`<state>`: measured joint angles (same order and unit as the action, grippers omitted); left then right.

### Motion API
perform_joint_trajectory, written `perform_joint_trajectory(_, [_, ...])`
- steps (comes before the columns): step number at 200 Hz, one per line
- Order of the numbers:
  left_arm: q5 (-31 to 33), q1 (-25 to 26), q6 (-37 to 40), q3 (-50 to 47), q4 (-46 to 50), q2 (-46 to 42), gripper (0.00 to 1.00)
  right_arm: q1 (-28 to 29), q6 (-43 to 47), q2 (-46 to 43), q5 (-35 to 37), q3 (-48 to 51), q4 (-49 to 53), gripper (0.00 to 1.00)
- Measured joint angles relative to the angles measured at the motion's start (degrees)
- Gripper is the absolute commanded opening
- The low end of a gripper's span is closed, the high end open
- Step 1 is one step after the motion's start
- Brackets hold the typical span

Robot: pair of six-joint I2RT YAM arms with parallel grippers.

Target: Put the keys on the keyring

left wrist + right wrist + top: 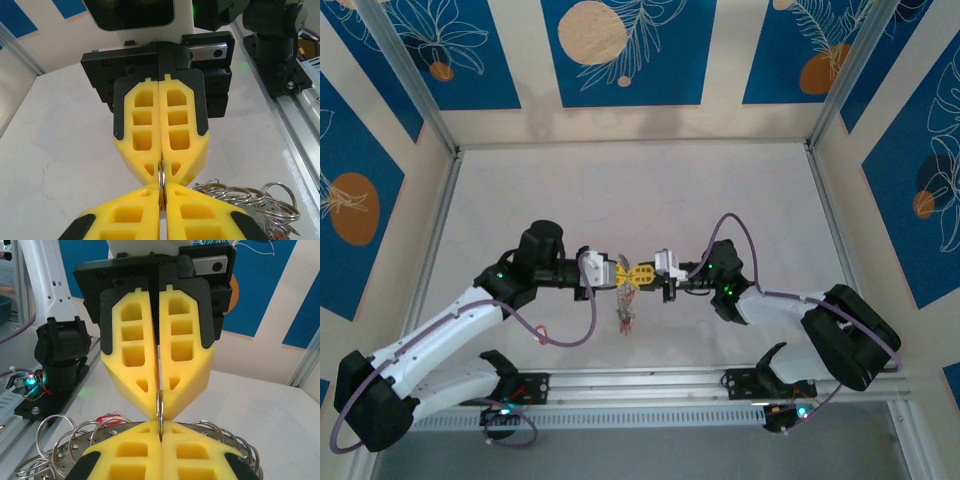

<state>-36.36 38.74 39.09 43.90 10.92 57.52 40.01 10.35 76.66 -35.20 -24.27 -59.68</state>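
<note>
My left gripper and right gripper meet tip to tip above the table's near middle. Both are shut on one small split ring, seen edge-on between the yellow pads. In the left wrist view my left gripper is at the bottom and the right gripper faces it. The keyring, a flat grey plate with holes fringed with wire loops, lies just under my right gripper. It hangs below the grippers as a cluster. A red key tag shows behind it.
A bunch of loose wire loops sticks out to the right of my left fingers. The aluminium rail with the arm bases runs along the near edge. Patterned walls close in the white table.
</note>
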Motion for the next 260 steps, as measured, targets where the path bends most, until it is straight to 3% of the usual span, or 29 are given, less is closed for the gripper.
perform_joint_trajectory(21, [0.0, -0.1, -0.2, 0.0, -0.1, 0.3, 0.09, 0.0, 0.2, 0.2, 0.3, -0.3, 0.6, 0.0])
perform_joint_trajectory(31, [-0.1, -0.1, -0.2, 0.0, -0.2, 0.7, 0.0, 0.0, 0.3, 0.2, 0.7, -0.4, 1.2, 0.0])
perform_joint_trajectory(45, [-0.1, -0.4, -0.9, 0.0, -0.1, 1.4, 0.0, 0.0, 0.7, 0.2, 1.4, -0.5, 2.5, 0.0])
perform_joint_trajectory(85, [4.1, -0.2, -0.1, 1.5, 2.3, 2.6, 0.0, 0.2, 1.8, 0.0, 5.0, -1.0, 5.6, 0.26])
perform_joint_trajectory(104, [8.0, 0.3, 2.3, 4.4, 6.6, 3.5, 0.0, 0.2, 2.9, -0.7, 6.0, -2.1, 7.9, 0.32])
perform_joint_trajectory(166, [20.3, 4.8, 11.1, 10.4, 17.4, 6.5, 0.0, 0.9, 5.8, -0.9, 9.2, -3.6, 13.4, 0.33])
perform_joint_trajectory(229, [21.7, 4.9, 12.5, 10.5, 18.3, 7.2, 0.0, 1.6, 7.3, 0.0, 10.4, -3.9, 14.6, 0.33])
perform_joint_trajectory(260, [21.7, 4.9, 12.6, 10.5, 18.3, 7.2, 0.0, 1.7, 8.7, 0.0, 10.0, -3.8, 14.1, 0.44])
